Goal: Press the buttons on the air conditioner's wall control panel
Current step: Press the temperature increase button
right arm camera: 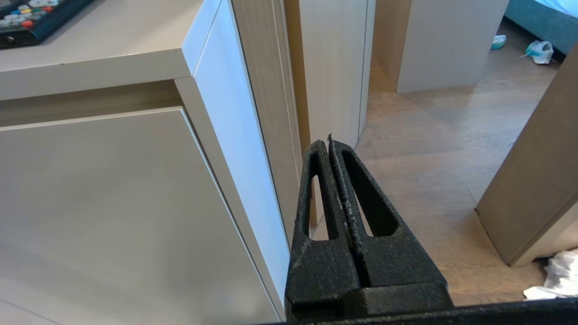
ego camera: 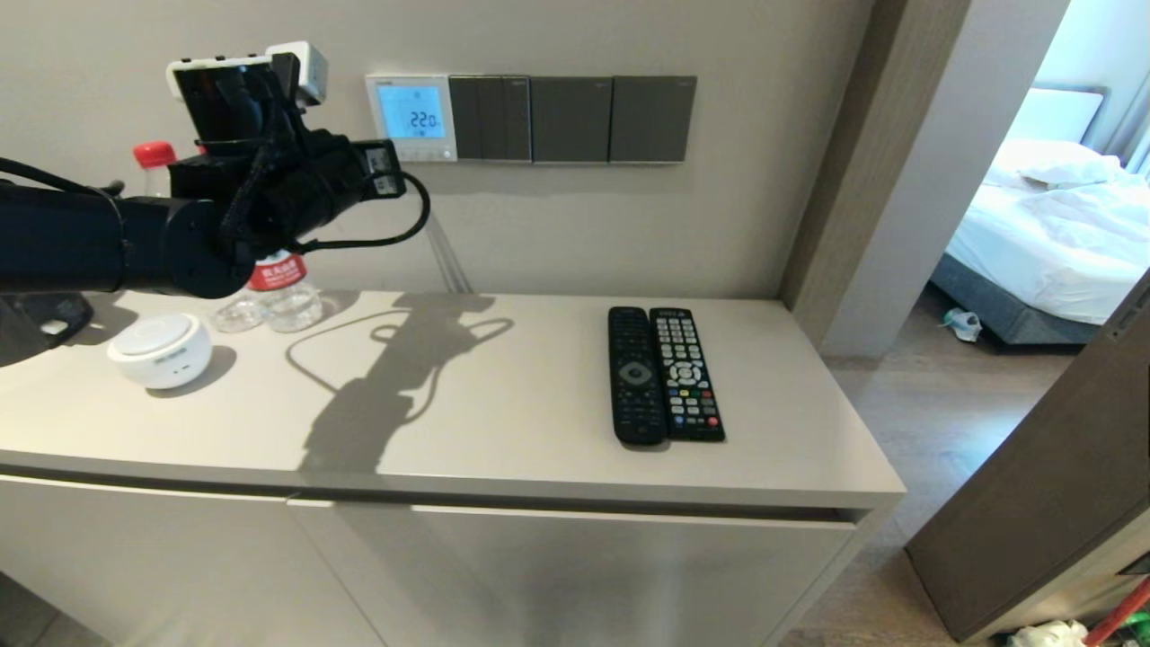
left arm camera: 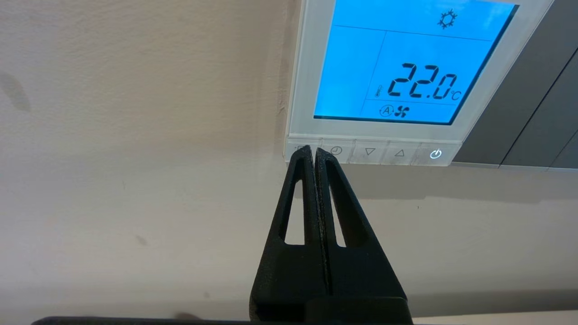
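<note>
A hotel room, by the look of it: a wall thermostat [ego camera: 411, 118] beside three dark grey switch plates [ego camera: 571, 119] above a pale table [ego camera: 503, 422], two remote controls [ego camera: 665, 374] near its right edge, a water bottle [ego camera: 269, 288] at its back left, and an unmade white bed [ego camera: 1051, 243] through the doorway.

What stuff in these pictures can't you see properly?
- Leftmost of the buttons: symbol covered by the shut left gripper in the left wrist view.
- Touching or hovering: unclear.
- Water bottle: mostly behind the left arm, head view.
- Right gripper: outside the head view.
</note>
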Motion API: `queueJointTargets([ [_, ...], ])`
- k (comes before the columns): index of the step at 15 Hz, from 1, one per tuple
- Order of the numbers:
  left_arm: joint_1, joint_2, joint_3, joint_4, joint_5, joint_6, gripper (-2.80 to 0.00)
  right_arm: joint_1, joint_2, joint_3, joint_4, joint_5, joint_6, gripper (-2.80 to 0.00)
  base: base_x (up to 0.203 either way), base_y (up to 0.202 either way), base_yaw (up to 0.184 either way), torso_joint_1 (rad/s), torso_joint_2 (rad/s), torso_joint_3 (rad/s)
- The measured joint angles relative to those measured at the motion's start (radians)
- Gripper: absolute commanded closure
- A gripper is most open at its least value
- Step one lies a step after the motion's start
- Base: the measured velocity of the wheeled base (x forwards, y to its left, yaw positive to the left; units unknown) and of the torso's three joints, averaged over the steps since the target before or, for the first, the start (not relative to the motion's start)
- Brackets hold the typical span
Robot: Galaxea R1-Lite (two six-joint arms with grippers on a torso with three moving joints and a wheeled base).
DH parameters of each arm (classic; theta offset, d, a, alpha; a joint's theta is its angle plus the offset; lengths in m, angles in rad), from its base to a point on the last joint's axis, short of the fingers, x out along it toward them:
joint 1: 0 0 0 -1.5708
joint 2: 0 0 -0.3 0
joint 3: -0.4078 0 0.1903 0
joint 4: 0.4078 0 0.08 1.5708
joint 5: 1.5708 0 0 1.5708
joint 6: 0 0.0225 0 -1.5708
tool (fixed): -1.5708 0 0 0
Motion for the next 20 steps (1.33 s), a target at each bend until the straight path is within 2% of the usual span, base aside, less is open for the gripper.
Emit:
queueJointTargets([
  [20,0.022,0.056,-0.049,0.009,0.0,0.006,0.0,0.0,0.0,0.0,0.0,0.0,0.0,0.0,0.0,0.0,0.0,0.0,0.0,0.0],
])
